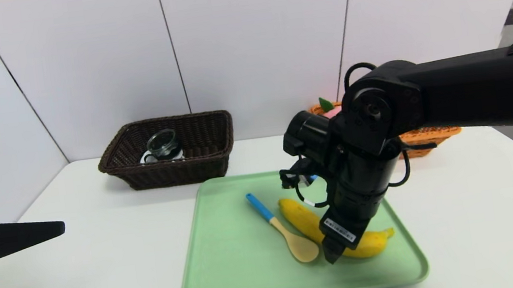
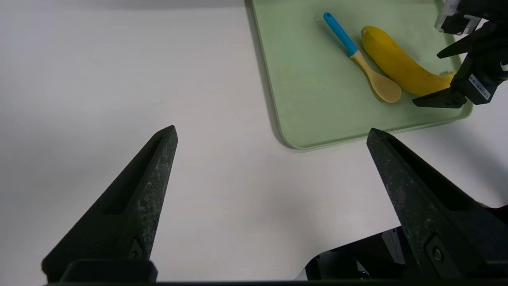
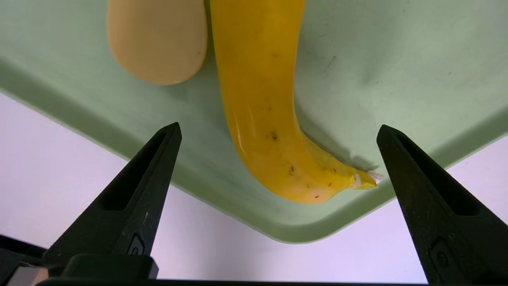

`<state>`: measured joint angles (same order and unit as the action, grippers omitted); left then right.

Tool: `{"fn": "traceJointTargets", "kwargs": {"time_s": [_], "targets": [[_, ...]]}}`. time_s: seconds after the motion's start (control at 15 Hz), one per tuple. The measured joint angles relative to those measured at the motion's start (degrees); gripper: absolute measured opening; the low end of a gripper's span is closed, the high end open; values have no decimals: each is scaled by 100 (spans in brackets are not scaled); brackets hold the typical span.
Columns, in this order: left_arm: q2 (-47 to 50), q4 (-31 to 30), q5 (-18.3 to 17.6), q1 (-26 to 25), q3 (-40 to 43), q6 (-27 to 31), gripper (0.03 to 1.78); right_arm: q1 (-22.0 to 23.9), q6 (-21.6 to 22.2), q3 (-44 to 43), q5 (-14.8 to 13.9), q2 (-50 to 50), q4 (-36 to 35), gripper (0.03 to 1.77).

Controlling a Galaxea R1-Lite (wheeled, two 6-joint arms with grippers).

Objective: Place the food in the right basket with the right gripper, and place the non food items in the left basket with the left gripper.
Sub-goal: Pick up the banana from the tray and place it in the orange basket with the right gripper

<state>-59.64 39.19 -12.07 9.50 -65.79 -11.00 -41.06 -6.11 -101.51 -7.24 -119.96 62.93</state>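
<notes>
The yellow banana (image 1: pixel 302 217) and the tan spoon with a blue handle (image 1: pixel 298 246) lie side by side on the green tray (image 1: pixel 242 263). My right gripper (image 1: pixel 333 254) hangs open just above the banana's stem end, and in the right wrist view the banana (image 3: pixel 262 119) lies between its spread jaws (image 3: pixel 278 128). The orange right basket (image 1: pixel 429 135) is mostly hidden behind the right arm, with the pink peach (image 1: pixel 332 110) showing in it. The dark left basket (image 1: pixel 214 139) holds the glass cup (image 1: pixel 163 143) and the white tape roll (image 1: pixel 146 158). My left gripper (image 2: pixel 272 130) is open over bare table at the left.
The white table (image 1: pixel 104 260) ends at white wall panels behind the baskets. In the left wrist view the tray's near corner (image 2: pixel 295 141) lies just beyond the left jaws.
</notes>
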Motion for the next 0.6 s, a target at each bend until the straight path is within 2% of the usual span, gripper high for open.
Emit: {"fn": "traceJointTargets", "kwargs": {"time_s": [0.13, 0.6], "targets": [[-4, -46, 2, 0, 0, 2, 169, -20, -20, -15, -205, -90, -15, 170], [-20, -74, 2, 0, -5, 0, 169, -65, -20, -48, -256, -249, -28, 170]]}}
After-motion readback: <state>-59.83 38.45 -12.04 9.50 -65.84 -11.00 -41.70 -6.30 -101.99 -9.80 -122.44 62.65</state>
